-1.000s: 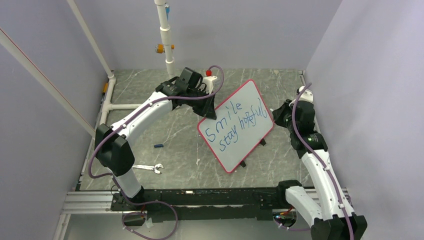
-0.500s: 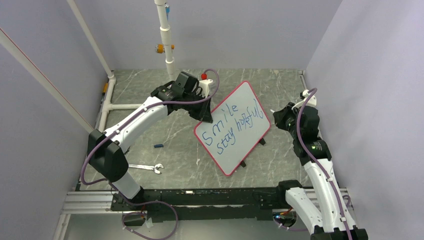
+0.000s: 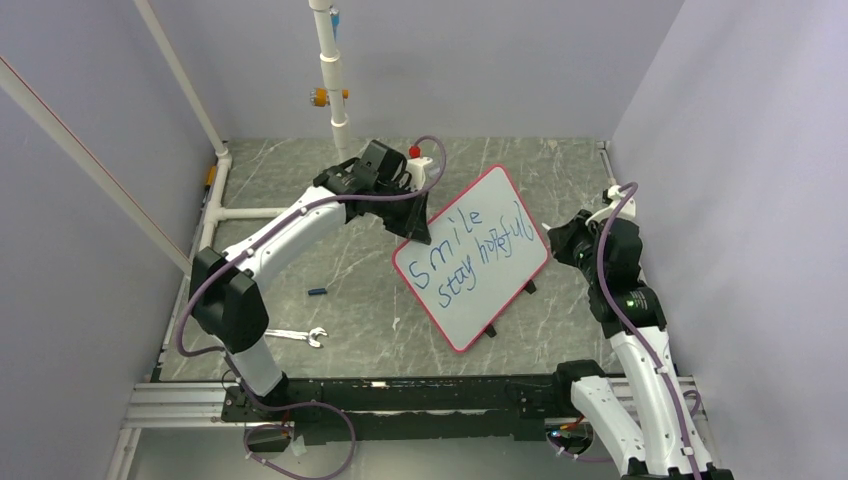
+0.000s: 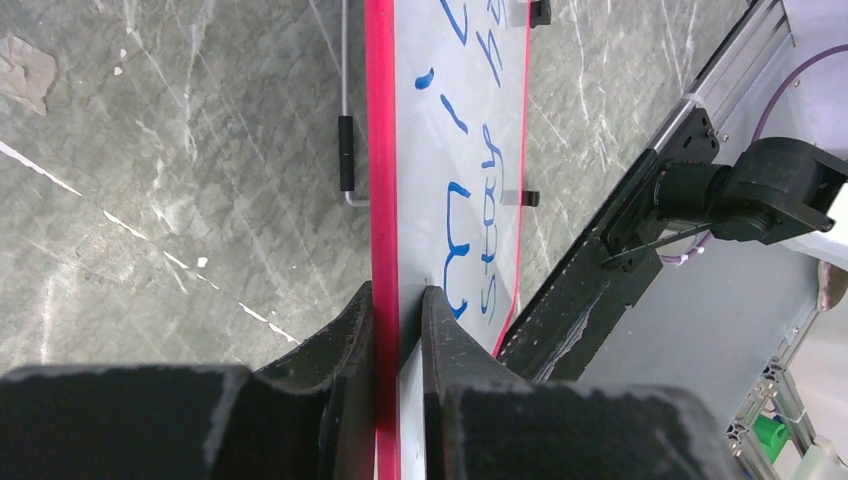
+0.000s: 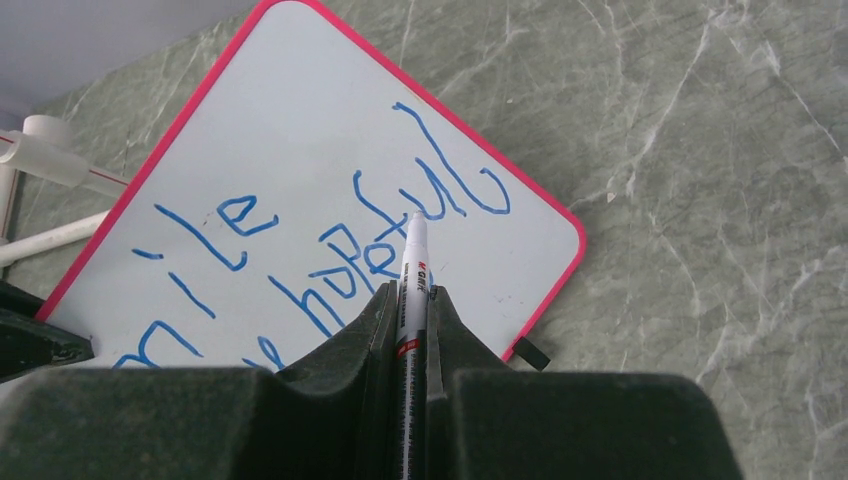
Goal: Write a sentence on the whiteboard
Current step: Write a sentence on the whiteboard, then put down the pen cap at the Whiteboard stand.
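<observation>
Whiteboard (image 3: 470,255) lies a touch toward 3 o'clock of the bench's (image 3: 340,290) middle, turned at a slant. The sentence (image 3: 472,250) on it reads "Smile stay hopeful" in two blue lines. The left claw (image 4: 398,300) is pinched on the red rim (image 4: 381,150) at the board's 10 o'clock corner. The right claw (image 5: 410,295) is clenched on the marker (image 5: 413,262), just off the 3 o'clock edge; I can't tell whether the tip touches.

The writing looks finished to me. So the thing now is to draw the marker straight back without dragging a stray line through "hopeful", while the left claw keeps the board dead steady.

Half a second ago the board sat further toward 9 o'clock. It has swung back with the left arm, and the lettering is unchanged.
</observation>
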Available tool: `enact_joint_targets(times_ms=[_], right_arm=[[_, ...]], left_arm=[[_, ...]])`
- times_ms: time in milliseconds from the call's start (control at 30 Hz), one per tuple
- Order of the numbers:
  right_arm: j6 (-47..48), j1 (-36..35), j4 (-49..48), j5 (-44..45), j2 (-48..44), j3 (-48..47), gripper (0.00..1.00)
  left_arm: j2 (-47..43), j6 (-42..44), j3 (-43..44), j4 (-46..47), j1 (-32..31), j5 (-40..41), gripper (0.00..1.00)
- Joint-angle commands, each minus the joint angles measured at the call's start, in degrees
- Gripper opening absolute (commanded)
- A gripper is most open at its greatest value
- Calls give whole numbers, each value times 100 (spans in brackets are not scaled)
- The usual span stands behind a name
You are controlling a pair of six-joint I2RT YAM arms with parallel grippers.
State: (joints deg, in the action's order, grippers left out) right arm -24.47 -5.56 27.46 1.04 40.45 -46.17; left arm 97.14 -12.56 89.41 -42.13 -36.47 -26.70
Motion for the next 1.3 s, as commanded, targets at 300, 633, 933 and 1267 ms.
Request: enact_joint_targets(times_ms=[300,633,933,1267], right_arm=[[34,-13,-19,73,-125,20,0],[56,-15,-18,94,-133,18,0],[72,-10,-39,98,-115,45,0],[83,-7,-48,94,-125,65,0]], left_arm=[[344,635,184,-515,-260,524,24],[472,790,686,-720,-293,824,35],[509,816,895,-677,-301,958,47],[560,855,1219,-718,-308,1147,59]])
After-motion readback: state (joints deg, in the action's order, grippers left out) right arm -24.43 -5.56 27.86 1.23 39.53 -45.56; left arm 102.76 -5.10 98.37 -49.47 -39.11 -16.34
